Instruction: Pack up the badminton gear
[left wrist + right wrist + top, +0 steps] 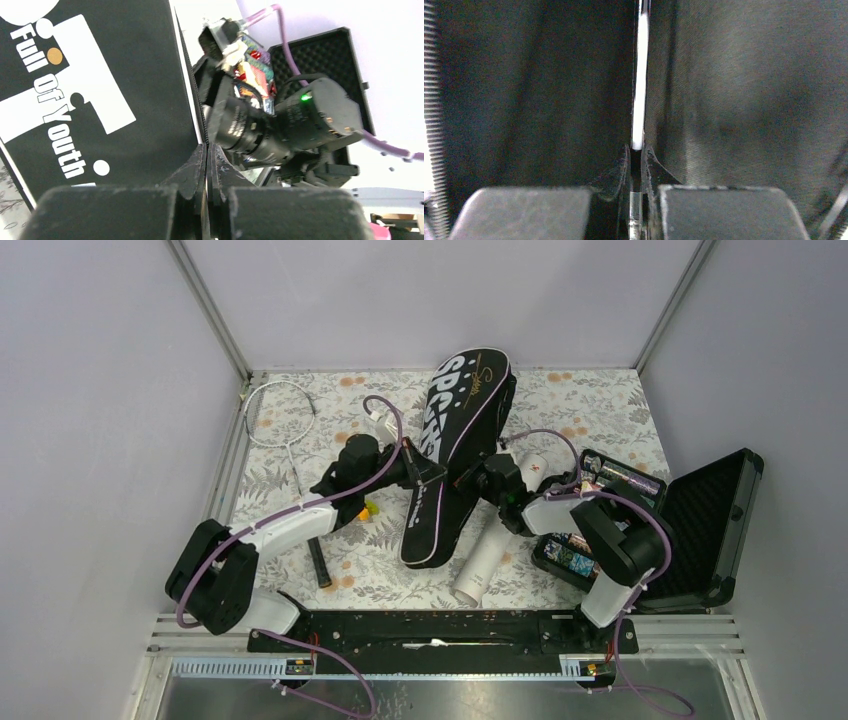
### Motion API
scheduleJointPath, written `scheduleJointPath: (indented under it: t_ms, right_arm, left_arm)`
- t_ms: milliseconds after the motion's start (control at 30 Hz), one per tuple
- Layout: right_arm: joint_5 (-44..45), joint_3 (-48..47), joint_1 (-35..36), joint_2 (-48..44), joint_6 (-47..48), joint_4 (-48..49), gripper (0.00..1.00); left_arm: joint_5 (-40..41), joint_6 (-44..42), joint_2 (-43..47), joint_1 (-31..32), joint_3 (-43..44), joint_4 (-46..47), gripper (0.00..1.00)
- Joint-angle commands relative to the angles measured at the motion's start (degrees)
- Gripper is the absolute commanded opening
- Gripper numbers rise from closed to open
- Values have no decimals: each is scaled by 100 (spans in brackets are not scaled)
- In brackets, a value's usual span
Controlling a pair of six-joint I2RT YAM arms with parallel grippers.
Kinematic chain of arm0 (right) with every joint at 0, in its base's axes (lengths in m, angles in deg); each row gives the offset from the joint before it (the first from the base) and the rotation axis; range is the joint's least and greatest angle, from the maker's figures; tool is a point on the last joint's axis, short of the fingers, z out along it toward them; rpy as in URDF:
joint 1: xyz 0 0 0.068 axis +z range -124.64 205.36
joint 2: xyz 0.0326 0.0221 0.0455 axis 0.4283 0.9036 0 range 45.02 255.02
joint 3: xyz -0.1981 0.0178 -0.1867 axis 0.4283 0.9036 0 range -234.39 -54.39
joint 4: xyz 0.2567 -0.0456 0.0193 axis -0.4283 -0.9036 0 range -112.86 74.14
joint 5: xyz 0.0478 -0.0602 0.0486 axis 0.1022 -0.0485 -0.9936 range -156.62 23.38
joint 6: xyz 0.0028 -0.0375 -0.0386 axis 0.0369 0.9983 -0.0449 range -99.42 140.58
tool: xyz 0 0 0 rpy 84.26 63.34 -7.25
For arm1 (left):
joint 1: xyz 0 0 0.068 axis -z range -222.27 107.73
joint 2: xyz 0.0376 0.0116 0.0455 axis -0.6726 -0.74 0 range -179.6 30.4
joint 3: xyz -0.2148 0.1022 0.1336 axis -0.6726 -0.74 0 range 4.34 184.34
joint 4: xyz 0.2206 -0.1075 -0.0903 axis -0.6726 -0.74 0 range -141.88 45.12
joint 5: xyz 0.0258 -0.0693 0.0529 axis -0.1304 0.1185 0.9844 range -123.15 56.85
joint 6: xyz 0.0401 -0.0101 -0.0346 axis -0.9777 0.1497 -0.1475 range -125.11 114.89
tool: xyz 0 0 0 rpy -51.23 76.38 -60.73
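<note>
The black racket bag (462,405) lettered "SPORT" lies lengthwise in the middle of the table. My left gripper (428,477) is shut on its left edge by the zip (192,107), and the bag's printed face (75,75) fills the left half of that view. My right gripper (482,482) is shut on the bag's right edge, where white piping (640,90) runs between black fabric (744,100). A white tube (485,558) lies right of the bag, under my right arm. One white-framed racket (281,410) lies at the far left, its black handle (319,562) toward me. No feather shuttlecock shows.
An open black hard case (690,530) of colourful wrapped items stands at the right and also shows in the left wrist view (320,55). A small yellow-green object (371,508) lies partly hidden under my left arm. Metal frame rails and walls bound the floral cloth (590,405).
</note>
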Motion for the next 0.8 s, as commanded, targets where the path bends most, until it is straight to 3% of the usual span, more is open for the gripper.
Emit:
scheduleJointPath:
  t_ms: [0,167,300,433,500,667,767]
  right_arm:
    - [1178,-600,-236,303,421,943,0]
    - [1257,-620,-237,371,369,841,0]
    - [1054,-650,-234,311,373,336,17]
    - [1031,-591,-234,-24,311,-562,40]
    - [1031,-515,-233,-278,300,-1011,49]
    - [1232,-346,-234,-1140,543,-2078,56]
    - [1345,-343,-235,-1718,918,-2702,57]
  left_arm:
    - [-385,661,-50,114,-146,1273,0]
    - [-205,591,-176,118,-104,1164,0]
    - [122,185,-307,118,37,602,0]
    - [440,-16,-373,116,119,273,13]
    - [571,-59,-367,112,172,115,24]
    - [784,-404,-171,107,414,-489,38]
    - [1301,-738,83,91,718,-1435,39]
